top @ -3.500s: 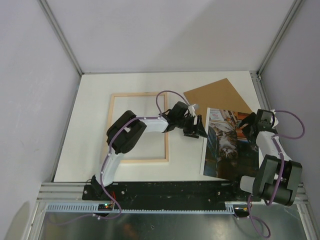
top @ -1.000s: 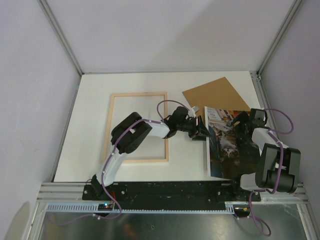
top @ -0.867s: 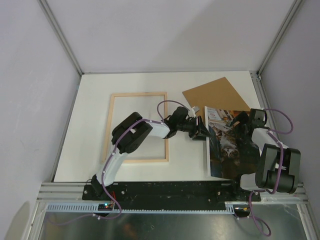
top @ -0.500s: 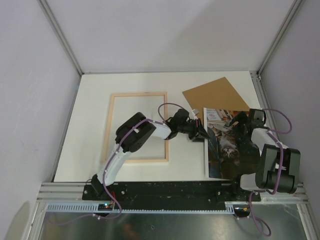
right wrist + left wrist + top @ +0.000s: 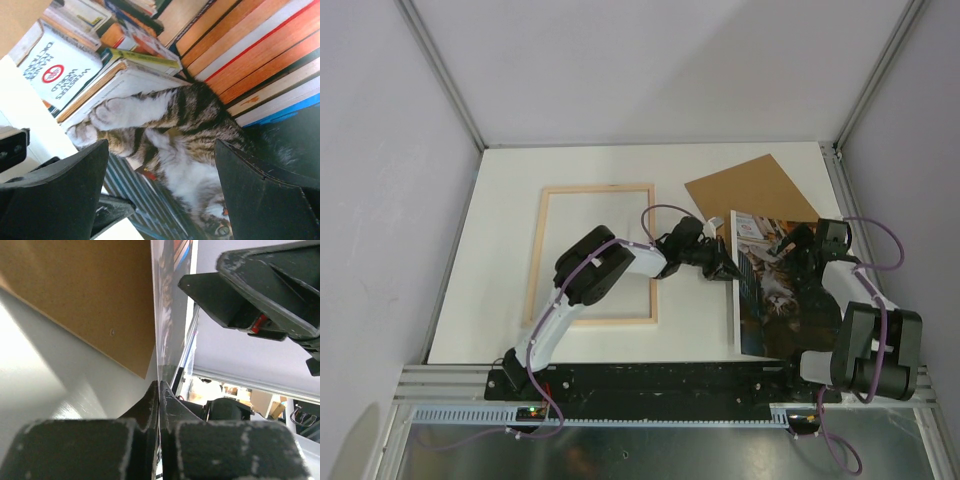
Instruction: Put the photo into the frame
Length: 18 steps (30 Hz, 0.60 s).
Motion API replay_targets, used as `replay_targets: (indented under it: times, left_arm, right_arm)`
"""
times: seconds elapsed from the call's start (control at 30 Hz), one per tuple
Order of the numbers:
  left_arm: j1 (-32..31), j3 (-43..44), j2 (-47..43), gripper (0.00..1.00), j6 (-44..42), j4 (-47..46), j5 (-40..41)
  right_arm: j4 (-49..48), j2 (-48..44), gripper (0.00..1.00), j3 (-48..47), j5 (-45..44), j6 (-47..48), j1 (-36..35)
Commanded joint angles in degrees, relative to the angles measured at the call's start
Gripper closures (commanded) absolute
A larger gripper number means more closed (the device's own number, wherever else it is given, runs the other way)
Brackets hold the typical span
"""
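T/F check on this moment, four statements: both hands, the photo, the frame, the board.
1. The left hand is shut on the edge of the glossy cat-and-books photo. True.
2. The right hand grips the photo too. False: its jaws stand open above the print.
3. The photo lies inside the pale-wood rectangular frame. False: it is to the right of the frame, outside it.
4. The plain brown backing board lies farther back than the photo. True.
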<state>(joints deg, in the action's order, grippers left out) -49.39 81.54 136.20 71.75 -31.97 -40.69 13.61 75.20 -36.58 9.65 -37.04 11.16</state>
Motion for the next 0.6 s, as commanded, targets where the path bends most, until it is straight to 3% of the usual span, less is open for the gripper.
replay_targets:
  times: [0.0,0.27,0.57]
  left_arm:
    - [1.4,0.7,-4.9,1.0,-3.4,1.9,-0.1]
    - [8.5,-2.5,-22.8,1.0,-19.3,24.7,0.3]
    - [17.9,-11.0,-40.8,1.0,-29.5,38.9,0.1]
  right_arm:
    - [3.1,-4.8,0.09,-2.7,-2.4,1.5,-2.5]
    - [8.4,-8.9,0.09,-11.1,-7.2,4.3,-9.4]
    - [7.9,-6.4,0.09,-17.6,-9.5,5.4,-20.9]
